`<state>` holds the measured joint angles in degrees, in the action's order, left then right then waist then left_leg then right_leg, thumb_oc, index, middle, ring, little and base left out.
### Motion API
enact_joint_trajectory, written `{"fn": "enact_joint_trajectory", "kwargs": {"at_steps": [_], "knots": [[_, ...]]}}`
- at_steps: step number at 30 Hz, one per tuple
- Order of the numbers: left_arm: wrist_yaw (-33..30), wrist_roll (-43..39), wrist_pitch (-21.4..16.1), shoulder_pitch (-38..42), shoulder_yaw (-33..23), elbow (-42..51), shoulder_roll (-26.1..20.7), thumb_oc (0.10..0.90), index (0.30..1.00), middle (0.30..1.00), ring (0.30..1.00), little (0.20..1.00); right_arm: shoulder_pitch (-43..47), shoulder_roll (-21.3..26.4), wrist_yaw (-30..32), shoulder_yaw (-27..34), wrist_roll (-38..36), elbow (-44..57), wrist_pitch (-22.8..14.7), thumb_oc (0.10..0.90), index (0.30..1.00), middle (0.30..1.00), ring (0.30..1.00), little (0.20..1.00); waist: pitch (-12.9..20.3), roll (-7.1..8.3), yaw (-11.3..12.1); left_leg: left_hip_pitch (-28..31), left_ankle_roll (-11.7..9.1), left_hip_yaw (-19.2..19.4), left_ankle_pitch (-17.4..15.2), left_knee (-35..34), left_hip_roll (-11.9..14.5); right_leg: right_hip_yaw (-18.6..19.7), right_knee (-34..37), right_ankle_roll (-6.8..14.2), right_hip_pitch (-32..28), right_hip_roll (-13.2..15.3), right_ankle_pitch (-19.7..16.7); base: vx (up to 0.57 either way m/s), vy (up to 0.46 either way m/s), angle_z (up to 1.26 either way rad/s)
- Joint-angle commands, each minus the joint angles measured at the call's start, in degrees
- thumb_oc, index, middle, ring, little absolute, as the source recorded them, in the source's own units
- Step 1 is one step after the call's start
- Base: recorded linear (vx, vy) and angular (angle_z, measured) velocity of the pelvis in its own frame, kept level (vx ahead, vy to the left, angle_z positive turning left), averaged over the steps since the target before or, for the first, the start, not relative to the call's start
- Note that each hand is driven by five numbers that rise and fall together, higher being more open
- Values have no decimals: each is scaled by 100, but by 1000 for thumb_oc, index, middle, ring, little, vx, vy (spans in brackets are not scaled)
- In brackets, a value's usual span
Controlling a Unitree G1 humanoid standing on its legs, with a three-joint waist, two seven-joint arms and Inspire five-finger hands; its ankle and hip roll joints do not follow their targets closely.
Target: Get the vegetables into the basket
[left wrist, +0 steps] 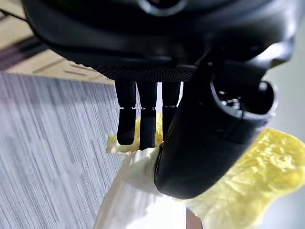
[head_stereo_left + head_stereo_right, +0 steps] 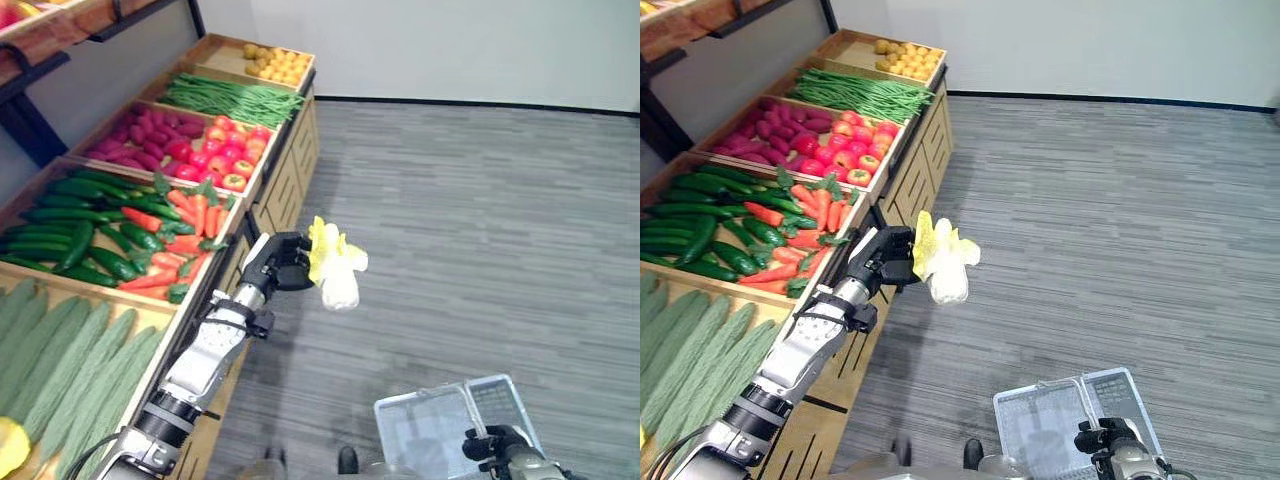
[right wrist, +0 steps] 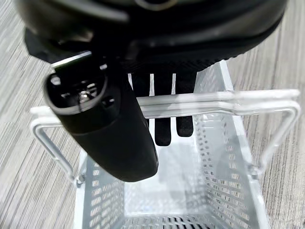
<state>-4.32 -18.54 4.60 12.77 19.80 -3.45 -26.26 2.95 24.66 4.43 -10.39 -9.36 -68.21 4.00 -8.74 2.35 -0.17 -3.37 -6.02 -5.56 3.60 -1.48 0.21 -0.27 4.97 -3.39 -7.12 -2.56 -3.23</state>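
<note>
The left arm reached out from the front edge of the produce counter (image 2: 262,190), and the left hand (image 2: 280,262) hung over the grey floor (image 2: 480,200) just past that edge. Its fingers (image 1: 147,124) and thumb were curled round a leafy cabbage (image 2: 333,266), clamping it in the air. The cabbage was pale, with crinkled yellow-green leaves at one end and a whitish base hanging lower. It was clear of the counter and touched nothing but the hand.

The right hand (image 2: 1102,440) sat low near the robot's body, its fingers (image 3: 164,124) hooked round the white wire handles (image 3: 190,102) of a clear perforated basket (image 2: 450,420). The basket hung over the floor, well apart from the cabbage, and looked to hold nothing inside.

Along the counter the wooden bins held long pale-green cucumbers (image 2: 70,360) at the near end, then dark green cucumbers (image 2: 70,225) beside carrots (image 2: 185,235), then purple sweet potatoes (image 2: 140,140) beside round red fruit, then green beans (image 2: 235,98), and small yellow fruit (image 2: 272,62) at the far end. The floor between the left hand and the basket lay open.
</note>
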Motion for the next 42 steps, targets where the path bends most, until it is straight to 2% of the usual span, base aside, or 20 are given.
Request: {"fn": "enact_joint_trajectory", "kwargs": {"at_steps": [1,8,14,16,20,24,32,35,36,40,42], "knots": [[-173,-106,-583,674,-445,452,-18,400,300,300,300,300,348,351,-10,88,-63,278,-312,400,300,300,300,300,31,-325,62,460,231,251,-230,167,-56,-551,-223,740,-142,594,506,182,120,-77],[-142,-106,-520,701,-394,498,-75,400,300,300,300,300,363,373,22,169,-125,408,-284,400,300,300,300,300,184,-318,-7,904,301,305,-226,-289,-53,-639,-125,784,-300,684,538,95,77,6],[-20,-67,-507,680,-315,739,-315,400,300,300,300,300,792,925,14,273,-179,762,-282,400,300,300,300,300,293,-243,87,1028,390,401,-363,-352,-98,-533,-29,895,-307,746,445,47,70,-10],[27,-93,-490,760,-191,874,-386,400,300,300,300,300,1044,1151,24,263,-241,901,-280,400,300,300,300,300,327,-230,104,1047,398,410,-393,-352,-94,-539,-15,912,-301,759,436,23,46,-7],[92,-56,-448,902,-6,988,-422,400,300,300,300,300,1398,1275,14,175,-369,842,-276,400,300,300,300,300,349,-234,128,1085,409,414,-424,-352,-92,-552,3,923,-320,767,432,0,0,0],[249,119,-361,1264,442,892,-428,400,300,300,300,300,1871,1383,-36,-123,-363,878,-242,400,300,300,300,300,376,-257,105,1121,407,425,-453,-352,-87,-539,3,935,-333,772,434,0,0,0],[245,602,-207,2410,1280,-264,97,400,300,300,300,300,2906,1223,-14,-796,-355,1359,-129,400,300,300,300,300,374,-331,-7,1137,392,482,-450,-352,-69,-473,3,932,-285,758,400,0,0,0],[274,720,-164,2551,1419,-673,267,400,300,300,300,300,3005,1213,-14,-896,-338,1606,-107,400,300,300,300,300,363,-351,-52,1122,387,519,-445,-352,-64,-459,3,933,-257,751,388,-12,-4,-7],[281,861,-96,2651,1584,-1137,431,400,300,300,300,300,3118,1168,5,-981,-324,1779,-81,400,300,300,300,300,363,-370,-98,1110,384,553,-442,-352,-62,-437,3,934,-233,743,386,-6,-5,-8],[141,1274,-56,2931,1769,-1880,690,400,300,300,300,300,3320,1079,40,-1141,-239,2109,-55,400,300,300,300,300,359,-398,-179,1108,379,616,-442,-352,-39,-403,3,925,-203,728,378,0,-14,-9],[139,1278,-64,2940,1770,-1896,700,400,300,300,300,300,3322,1083,40,-1139,-237,2111,-51,400,300,300,300,300,355,-402,-175,1110,379,618,-443,-352,-39,-401,3,925,-204,728,378,6,-7,-5]]}}
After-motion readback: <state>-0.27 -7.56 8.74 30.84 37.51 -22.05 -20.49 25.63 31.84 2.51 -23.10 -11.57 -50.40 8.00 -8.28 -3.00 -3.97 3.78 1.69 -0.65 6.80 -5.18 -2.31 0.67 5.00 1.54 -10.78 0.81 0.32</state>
